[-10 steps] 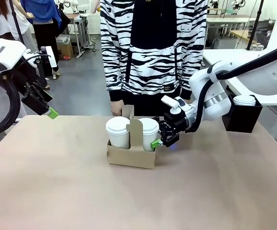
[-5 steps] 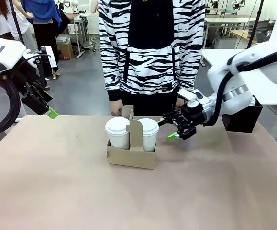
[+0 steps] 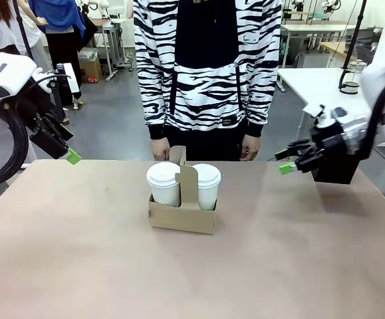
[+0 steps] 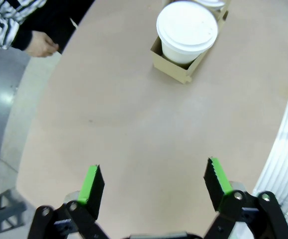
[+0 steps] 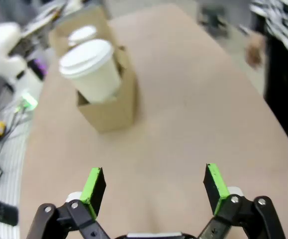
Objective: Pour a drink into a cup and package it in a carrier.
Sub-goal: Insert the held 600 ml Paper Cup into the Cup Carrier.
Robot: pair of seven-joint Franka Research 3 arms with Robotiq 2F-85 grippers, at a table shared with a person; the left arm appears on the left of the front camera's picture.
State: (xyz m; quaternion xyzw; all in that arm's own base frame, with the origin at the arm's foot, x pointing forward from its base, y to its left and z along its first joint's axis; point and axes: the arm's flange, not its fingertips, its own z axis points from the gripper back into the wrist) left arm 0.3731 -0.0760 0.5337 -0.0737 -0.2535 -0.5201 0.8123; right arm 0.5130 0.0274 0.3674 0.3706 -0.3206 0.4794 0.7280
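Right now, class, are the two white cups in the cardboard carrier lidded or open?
Lidded. Both cups stand upright in the carrier, each topped by a white lid.

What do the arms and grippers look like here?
Glossy white arm shells with black cabling. The left gripper and right gripper are black linkage two-finger units with bright green ridged pads on the fingertips.
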